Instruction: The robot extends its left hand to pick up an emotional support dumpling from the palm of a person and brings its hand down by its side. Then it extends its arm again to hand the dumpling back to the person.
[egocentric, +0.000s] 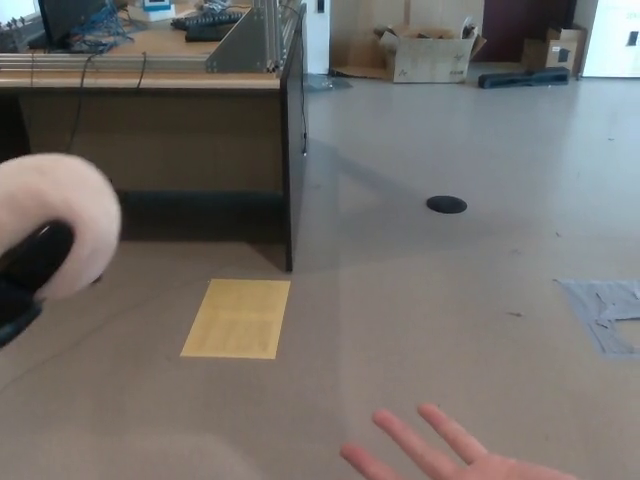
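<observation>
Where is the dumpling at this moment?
In the head view the white plush dumpling sits at the far left edge, held by the robot's left hand, in front of the desk and well apart from the person's open hand at bottom right.

Left hand (25, 275) around dumpling (60, 215)

My left hand (28, 272) was matt black, hard plastic by its look, closed on the dumpling (62, 215), a fuzzy, off-white plush with a soft nap. The person's hand (450, 458) showed a bare open palm. Floor (450, 300) was smooth, dull beige, with a faint sheen. A yellow sheet (237, 318) on it looked like paper, flat and matt. Desk (150, 110) had a pale wood-look top and dark edge; the rails (140, 62) on it were brushed metal. Far off stood a cardboard box (427, 55), brown and matt.
</observation>
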